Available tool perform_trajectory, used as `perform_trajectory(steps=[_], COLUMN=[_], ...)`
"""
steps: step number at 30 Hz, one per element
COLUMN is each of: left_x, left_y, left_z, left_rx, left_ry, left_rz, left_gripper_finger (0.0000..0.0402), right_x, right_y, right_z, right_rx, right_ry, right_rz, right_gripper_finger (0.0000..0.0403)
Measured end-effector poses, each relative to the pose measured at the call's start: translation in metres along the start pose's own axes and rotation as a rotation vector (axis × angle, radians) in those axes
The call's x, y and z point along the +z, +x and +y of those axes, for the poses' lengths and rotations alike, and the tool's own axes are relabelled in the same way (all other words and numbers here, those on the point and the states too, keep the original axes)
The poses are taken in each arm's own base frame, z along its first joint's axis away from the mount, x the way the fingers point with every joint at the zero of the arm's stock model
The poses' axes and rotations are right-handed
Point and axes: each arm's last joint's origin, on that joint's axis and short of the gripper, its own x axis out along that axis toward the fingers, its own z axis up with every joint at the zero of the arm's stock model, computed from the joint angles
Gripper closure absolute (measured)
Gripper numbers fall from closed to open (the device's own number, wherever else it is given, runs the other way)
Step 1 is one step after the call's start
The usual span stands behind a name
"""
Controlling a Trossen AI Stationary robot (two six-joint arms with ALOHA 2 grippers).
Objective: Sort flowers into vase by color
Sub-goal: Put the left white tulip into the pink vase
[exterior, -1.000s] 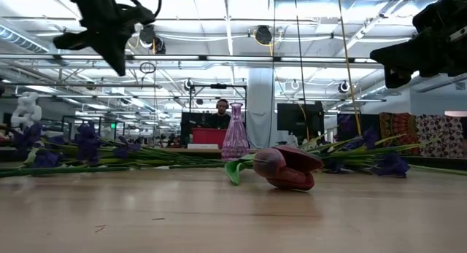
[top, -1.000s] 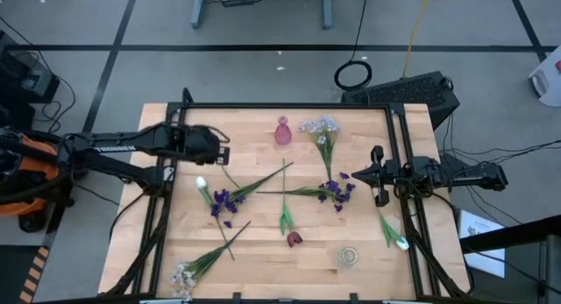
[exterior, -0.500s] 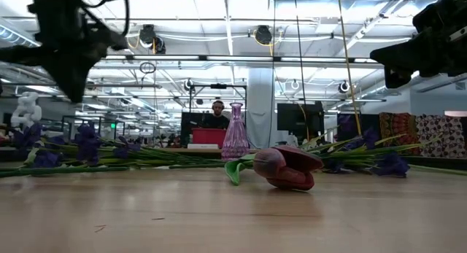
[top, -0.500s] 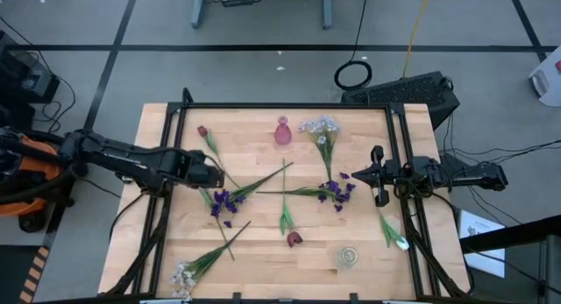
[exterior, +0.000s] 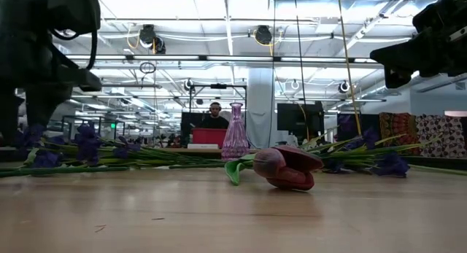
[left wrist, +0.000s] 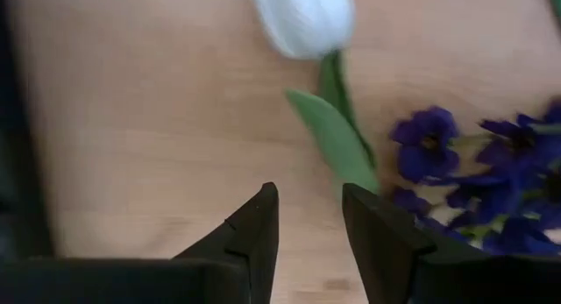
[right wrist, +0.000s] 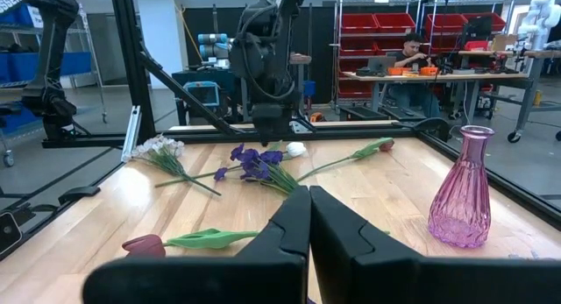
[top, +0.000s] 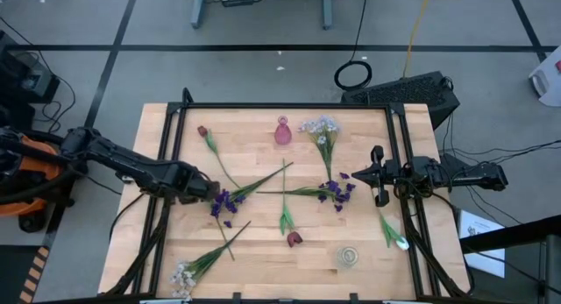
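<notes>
We've got the left pincer (left wrist: 307,238) low over the counter (top: 263,251), fingers parted with bare wood between them, nothing held. Just ahead of it lies the white tulip (left wrist: 304,19), its green stem and leaf running toward the purple flowers (left wrist: 491,168) close beside. From above, that pincer sits at the left side of the counter, right by the purple cluster (top: 222,201). We judge the white tulip is the target here. To do it well, we'd straddle the stem just below the bloom, clear of the leaf and those purple blossoms, so only one flower lifts. The pink vase (top: 282,131) stands at the far edge, well apart. The right pincer (right wrist: 308,216) waits at the right side, fingers pressed together, empty.
</notes>
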Motion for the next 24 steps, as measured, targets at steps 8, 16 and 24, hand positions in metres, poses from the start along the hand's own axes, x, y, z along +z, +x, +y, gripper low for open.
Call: perform_trajectory(steps=[8, 16, 24], left_x=[0.001, 0.001, -0.001], left_y=[0.003, 0.010, 0.025], left_z=[0.000, -0.002, -0.008], left_rx=[-0.015, 0.028, 0.089], left_ry=[-0.004, -0.003, 0.006], left_rz=[-0.017, -0.042, -0.079], left_gripper_finger=[0.0267, 0.0267, 0.0267], right_x=[0.000, 0.000, 0.000], right_y=[0.000, 0.000, 0.000], right_z=[0.000, 0.000, 0.000], right_rx=[0.001, 0.000, 0.000], right_ry=[0.000, 0.000, 0.000], right_rz=[0.000, 0.000, 0.000], right_gripper_finger=[0.0403, 0.0403, 0.0403])
